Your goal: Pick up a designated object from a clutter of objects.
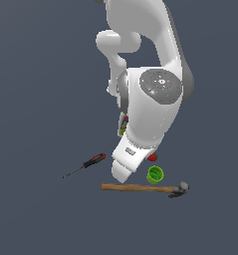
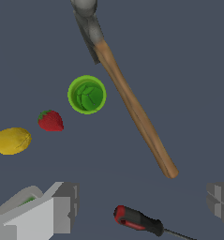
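The hammer [image 1: 140,188] lies flat at the front, its brown wooden handle pointing to the exterior view's left and its dark grey head [image 1: 180,189] to the right. In the wrist view its handle [image 2: 134,108] runs diagonally and its head [image 2: 87,23] is at the picture's edge. My gripper [image 1: 119,175] hangs high above the handle's free end. In the wrist view the gripper [image 2: 141,201] is open and empty, fingers [image 2: 64,206] wide apart. The handle's end lies just beyond the gap between them.
A green cup [image 1: 155,175] [image 2: 87,94] stands beside the handle. A red lump [image 1: 152,158] [image 2: 50,120] and a yellow ball [image 2: 11,140] lie past it. The red-and-black screwdriver [image 1: 88,163] [image 2: 139,220] lies near the gripper. The labelled bottle [image 1: 123,124] is mostly hidden behind the arm.
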You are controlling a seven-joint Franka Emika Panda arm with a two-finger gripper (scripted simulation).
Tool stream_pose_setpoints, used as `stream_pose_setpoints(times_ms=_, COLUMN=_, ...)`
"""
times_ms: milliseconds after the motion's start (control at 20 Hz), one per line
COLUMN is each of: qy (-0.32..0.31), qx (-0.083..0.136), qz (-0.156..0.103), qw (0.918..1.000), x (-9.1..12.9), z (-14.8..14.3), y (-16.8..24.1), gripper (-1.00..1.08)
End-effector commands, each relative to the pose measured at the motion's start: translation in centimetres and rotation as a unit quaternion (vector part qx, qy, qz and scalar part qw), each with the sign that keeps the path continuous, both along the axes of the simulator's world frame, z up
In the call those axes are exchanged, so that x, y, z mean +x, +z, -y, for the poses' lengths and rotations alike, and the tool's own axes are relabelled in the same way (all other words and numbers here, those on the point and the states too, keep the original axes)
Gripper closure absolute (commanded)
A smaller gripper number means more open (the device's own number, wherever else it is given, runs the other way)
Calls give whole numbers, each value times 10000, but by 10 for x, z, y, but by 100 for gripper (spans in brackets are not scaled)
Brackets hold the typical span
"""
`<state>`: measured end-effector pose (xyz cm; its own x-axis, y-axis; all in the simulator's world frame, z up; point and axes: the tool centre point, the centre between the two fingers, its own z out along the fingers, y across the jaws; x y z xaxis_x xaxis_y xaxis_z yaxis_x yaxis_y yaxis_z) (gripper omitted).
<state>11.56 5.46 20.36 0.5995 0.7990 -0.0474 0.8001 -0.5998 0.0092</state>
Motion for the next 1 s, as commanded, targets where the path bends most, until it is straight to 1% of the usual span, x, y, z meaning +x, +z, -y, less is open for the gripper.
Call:
stream_pose_setpoints(times_ms=0, qy=385, qx=25, qz=0, qw=9993, x=9, z=-6, y=-11, gripper=-92)
stream_pose_setpoints(times_ms=250, qy=1125, qx=83, qz=3, qw=9936, x=26, z=-19, y=-33, gripper=-92)
stream_pose_setpoints(times_ms=500, qy=1797, qx=144, qz=14, qw=9836, x=40, z=-31, y=-54, gripper=-92)
stream_pose_setpoints(times_ms=750, qy=2278, qx=193, qz=27, qw=9735, x=49, z=-39, y=-70, gripper=-92)
stream_pose_setpoints(times_ms=950, qy=2530, qx=219, qz=36, qw=9672, x=54, z=-44, y=-79, gripper=-92)
